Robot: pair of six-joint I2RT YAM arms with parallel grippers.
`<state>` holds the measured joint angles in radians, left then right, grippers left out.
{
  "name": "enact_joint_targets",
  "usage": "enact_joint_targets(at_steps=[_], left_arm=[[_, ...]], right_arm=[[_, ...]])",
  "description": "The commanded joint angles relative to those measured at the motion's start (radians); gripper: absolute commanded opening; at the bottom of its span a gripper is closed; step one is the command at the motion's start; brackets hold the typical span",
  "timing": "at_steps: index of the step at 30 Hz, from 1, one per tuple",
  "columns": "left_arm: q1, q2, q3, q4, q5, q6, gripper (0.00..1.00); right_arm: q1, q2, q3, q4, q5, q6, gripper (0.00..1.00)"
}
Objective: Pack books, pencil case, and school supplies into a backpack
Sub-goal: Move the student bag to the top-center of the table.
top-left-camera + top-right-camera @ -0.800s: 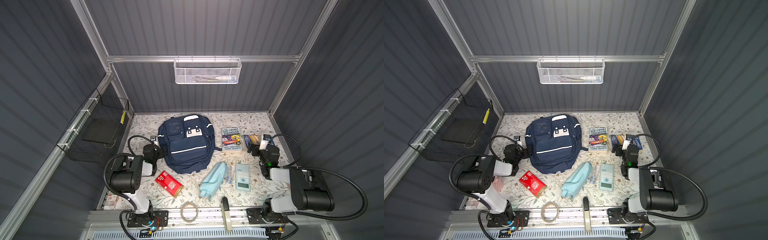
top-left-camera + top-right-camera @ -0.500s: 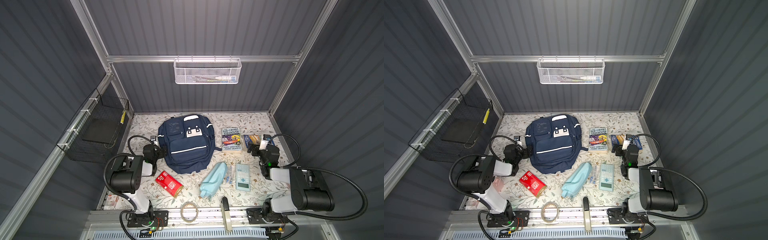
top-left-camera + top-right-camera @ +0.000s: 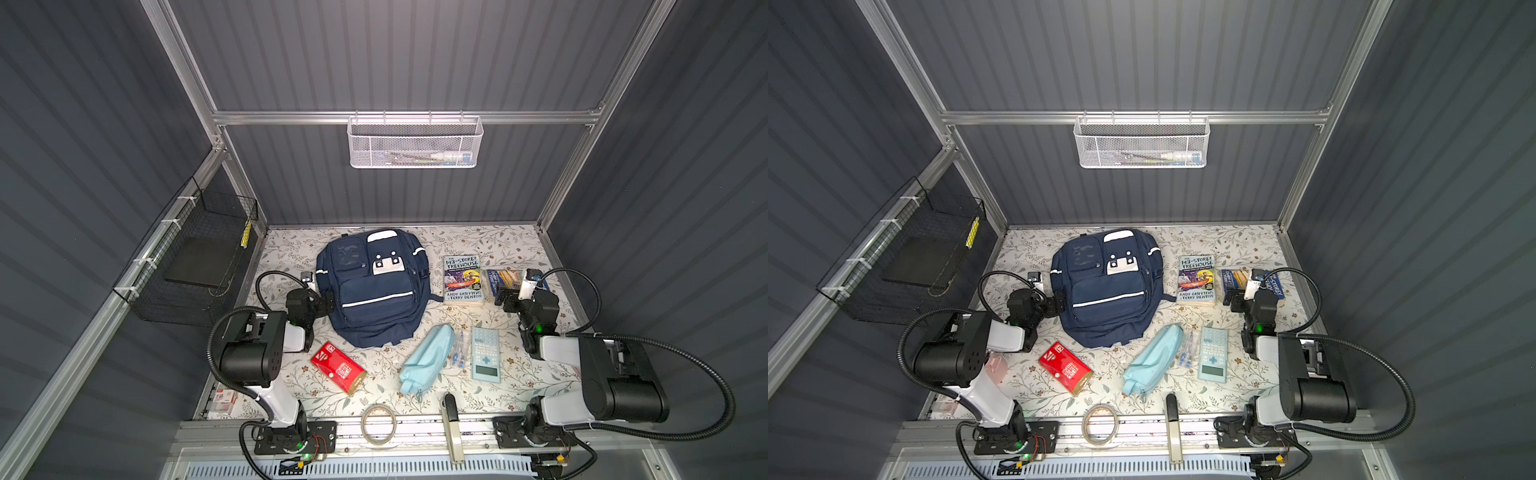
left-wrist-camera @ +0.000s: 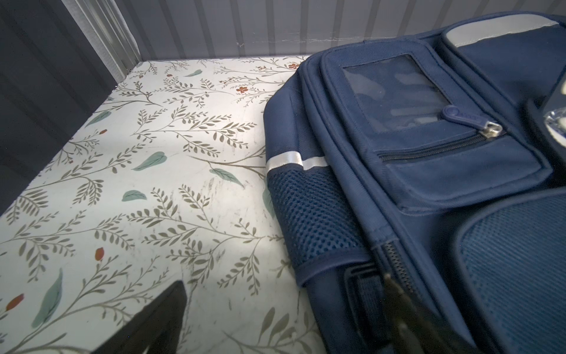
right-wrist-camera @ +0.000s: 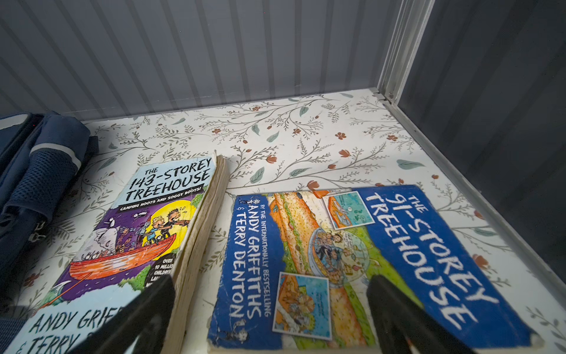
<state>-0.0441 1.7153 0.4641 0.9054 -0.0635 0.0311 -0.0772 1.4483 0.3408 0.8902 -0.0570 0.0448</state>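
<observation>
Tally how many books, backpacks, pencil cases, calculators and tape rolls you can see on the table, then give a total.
Books: 2 (143-Storey Treehouse, 91-Storey Treehouse)
Backpack: 1
Pencil case: 1
Calculator: 1
Tape roll: 1
Total: 6

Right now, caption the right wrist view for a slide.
Open right gripper above 143-Storey Treehouse and 91-Storey Treehouse, lying side by side; backpack beside them.

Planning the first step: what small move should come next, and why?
Probably ease the open left pincer along the backpack's zip to find its pull: the backpack looks zipped shut, the grey book and blue book lie outside, and this pincer sits right beside it.
</observation>
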Motion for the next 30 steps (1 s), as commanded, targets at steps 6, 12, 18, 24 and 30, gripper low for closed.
enact_joint_targets(at_steps=[6, 12, 18, 24, 30], left_arm=[[0.004, -0.05, 0.005, -0.011, 0.002, 0.003, 1.0], [-0.002, -0.315, 0.073, -0.363, -0.014, -0.111, 1.0], [-0.057, -0.398, 0.265, -0.817, 0.055, -0.494, 1.0], [-0.174, -0.343, 0.265, -0.91, -0.039, -0.669, 1.0], [-0.198, -0.191, 0.29, -0.91, -0.047, -0.684, 0.93]], right_arm=[[-0.004, -0.047, 0.001, 0.006, -0.033, -0.001, 0.99], [-0.002, -0.399, 0.051, -0.356, -0.061, 0.091, 0.99], [0.001, -0.477, 0.247, -0.706, -0.303, 0.326, 0.99], [0.207, -0.266, 0.422, -0.813, -0.244, 0.403, 0.99], [0.36, 0.062, 0.659, -0.857, -0.253, 0.396, 0.99]])
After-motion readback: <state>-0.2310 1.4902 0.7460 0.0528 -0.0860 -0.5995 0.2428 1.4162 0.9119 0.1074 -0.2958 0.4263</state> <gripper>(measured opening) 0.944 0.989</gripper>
